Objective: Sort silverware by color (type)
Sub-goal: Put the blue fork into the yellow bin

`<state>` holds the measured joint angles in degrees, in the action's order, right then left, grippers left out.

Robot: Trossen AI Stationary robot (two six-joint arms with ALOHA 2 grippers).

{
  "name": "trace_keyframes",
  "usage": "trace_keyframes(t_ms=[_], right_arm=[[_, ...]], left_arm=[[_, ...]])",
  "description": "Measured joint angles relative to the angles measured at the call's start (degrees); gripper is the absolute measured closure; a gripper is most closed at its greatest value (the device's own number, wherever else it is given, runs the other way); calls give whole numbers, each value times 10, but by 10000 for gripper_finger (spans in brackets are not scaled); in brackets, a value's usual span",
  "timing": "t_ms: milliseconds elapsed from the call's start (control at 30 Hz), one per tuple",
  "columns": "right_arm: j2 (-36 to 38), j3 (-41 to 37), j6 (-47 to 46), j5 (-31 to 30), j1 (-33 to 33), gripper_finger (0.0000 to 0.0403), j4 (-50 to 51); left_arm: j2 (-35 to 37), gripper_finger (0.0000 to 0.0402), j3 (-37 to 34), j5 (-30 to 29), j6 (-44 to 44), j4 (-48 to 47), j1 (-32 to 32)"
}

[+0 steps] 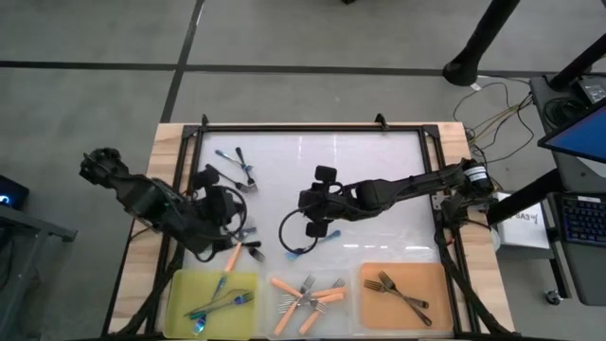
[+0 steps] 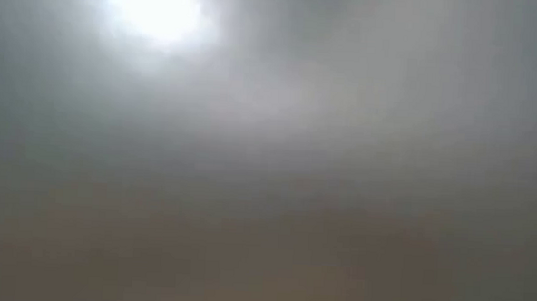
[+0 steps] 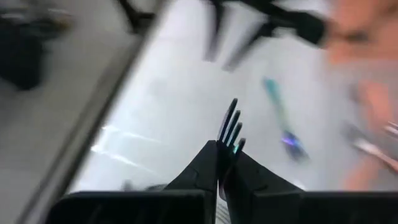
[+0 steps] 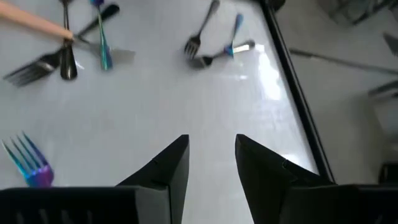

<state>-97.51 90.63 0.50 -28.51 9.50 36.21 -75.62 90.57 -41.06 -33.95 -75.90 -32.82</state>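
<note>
Small forks lie scattered on the white table [image 1: 360, 161]. My left gripper [image 3: 225, 163] is shut on a blue-teal fork [image 3: 229, 124] over the table's near left part [image 1: 230, 220]. A blue-teal fork [image 3: 283, 118] lies on the table beyond it. My right gripper [image 4: 211, 152] is open and empty, hovering near the table's middle [image 1: 305, 202]. An iridescent fork [image 4: 28, 165] lies beside it. A small heap of orange, dark and teal forks [image 4: 68, 46] and three more forks [image 4: 217, 40] lie farther off. The low view shows only grey haze. My left gripper pinches the blue-teal fork between its two fingers [image 3: 205, 168], just behind the tines. The tines [image 3: 230, 121] stick out past the fingertips, in line with the fingers. The handle is hidden between the fingers and the gripper body.
Three trays stand along the near edge: a yellow-green one [image 1: 185, 284] with blue-teal forks, a clear one [image 1: 284, 317] with orange-handled forks, and an orange one [image 1: 379, 313] with dark forks. A black cable loop [image 1: 284, 232] lies by the right gripper. A black frame [image 1: 312, 128] borders the table.
</note>
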Motion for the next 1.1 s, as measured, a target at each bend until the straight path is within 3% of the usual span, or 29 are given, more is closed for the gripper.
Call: trace_keyframes(t_ms=[133,233,567,667,1100], right_arm=[[0,0,-26,0,0,287,33],[0,0,-36,0,0,289,43],[0,-1,-11,0,0,287,43],[0,-1,-5,0,0,287,43],[-1,-20,2,0,-2,287,40]], left_arm=[[-18,401,72,114,79,0,-1],[-35,401,105,180,81,-1,-2],[-119,401,93,378,57,-64,-34],[-142,401,92,408,45,-77,-44],[-211,401,92,435,11,-89,-97]])
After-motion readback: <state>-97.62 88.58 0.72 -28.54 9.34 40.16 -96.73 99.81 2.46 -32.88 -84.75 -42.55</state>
